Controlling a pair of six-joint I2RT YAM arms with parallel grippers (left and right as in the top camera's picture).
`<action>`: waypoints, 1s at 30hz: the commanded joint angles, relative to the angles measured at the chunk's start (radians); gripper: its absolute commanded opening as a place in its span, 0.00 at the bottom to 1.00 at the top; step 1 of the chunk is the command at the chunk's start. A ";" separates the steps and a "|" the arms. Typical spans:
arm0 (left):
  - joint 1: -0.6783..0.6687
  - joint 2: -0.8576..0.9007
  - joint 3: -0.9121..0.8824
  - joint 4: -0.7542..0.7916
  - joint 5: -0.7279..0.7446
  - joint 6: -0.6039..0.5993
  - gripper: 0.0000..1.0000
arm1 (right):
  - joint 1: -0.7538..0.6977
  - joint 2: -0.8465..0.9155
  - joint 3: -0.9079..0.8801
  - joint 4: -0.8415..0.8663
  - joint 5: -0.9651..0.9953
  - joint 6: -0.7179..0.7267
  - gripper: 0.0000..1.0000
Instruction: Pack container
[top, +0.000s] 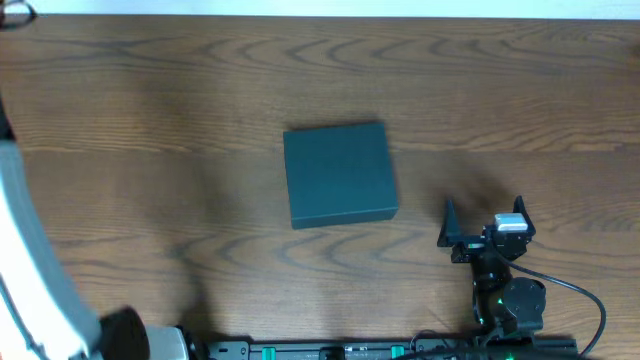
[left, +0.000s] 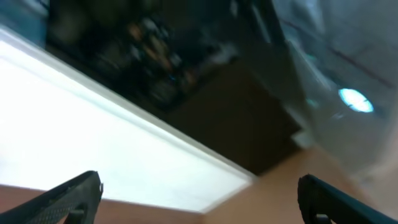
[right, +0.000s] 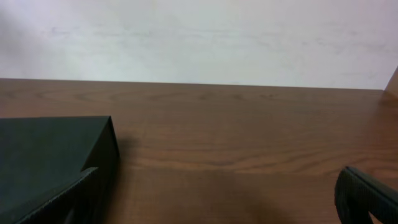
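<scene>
The dark teal-green container (top: 339, 174) lies with its lid shut at the middle of the wooden table. It also shows at the left of the right wrist view (right: 50, 152). My right gripper (top: 483, 216) is open and empty, low over the table to the right of the container and a little nearer the front; its fingers frame bare wood (right: 211, 208). My left gripper (left: 199, 199) is open and empty and points away from the table at a bright panel and dark clutter. No other task objects are in view.
The left arm (top: 30, 260), in a white cover, runs along the table's left edge. The arm bases and a black rail (top: 380, 350) sit along the front edge. A cable (top: 580, 290) loops at the front right.
</scene>
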 joint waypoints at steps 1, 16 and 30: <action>-0.028 -0.102 0.011 -0.097 -0.212 0.319 0.99 | -0.008 -0.005 -0.002 -0.004 0.010 0.016 0.99; -0.123 -0.469 -0.074 -0.586 -0.710 0.494 0.99 | -0.008 -0.005 -0.002 -0.004 0.010 0.016 0.99; -0.217 -0.901 -0.494 -0.585 -0.953 0.493 0.99 | -0.008 -0.005 -0.002 -0.004 0.010 0.016 0.99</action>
